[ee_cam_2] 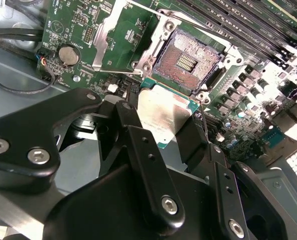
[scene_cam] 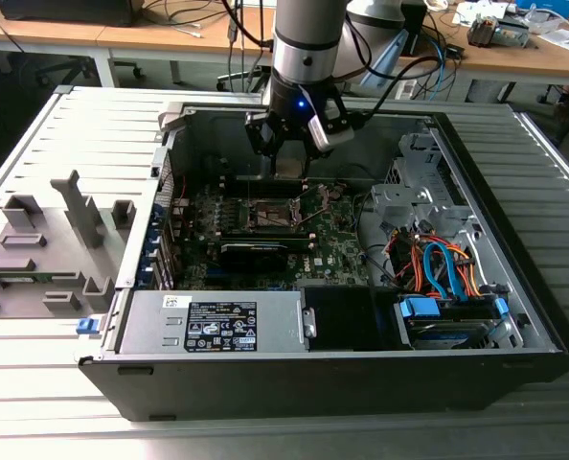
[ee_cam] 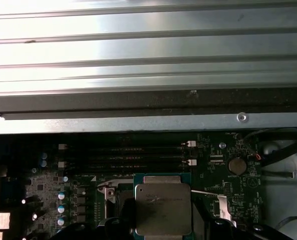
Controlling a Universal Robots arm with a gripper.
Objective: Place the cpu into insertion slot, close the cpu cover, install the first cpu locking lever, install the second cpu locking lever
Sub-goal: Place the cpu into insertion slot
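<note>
Silver-topped cpu [ee_cam_2: 163, 112] pinched tight in the gripper [ee_cam_2: 158, 122], hovering just short of the empty insertion slot [ee_cam_2: 188, 60] (cpu cover [ee_cam_2: 104, 34] flipped open). Step one in hand; seating needs square alignment, I'd say.

one cpu [ee_cam_2: 162, 114], one insertion slot [ee_cam_2: 188, 60]

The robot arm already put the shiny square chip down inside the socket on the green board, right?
Not yet. The second wrist view shows the cpu gripped in the end effector, held short of the insertion slot, whose dark centre is bare with no chip in it.
</note>
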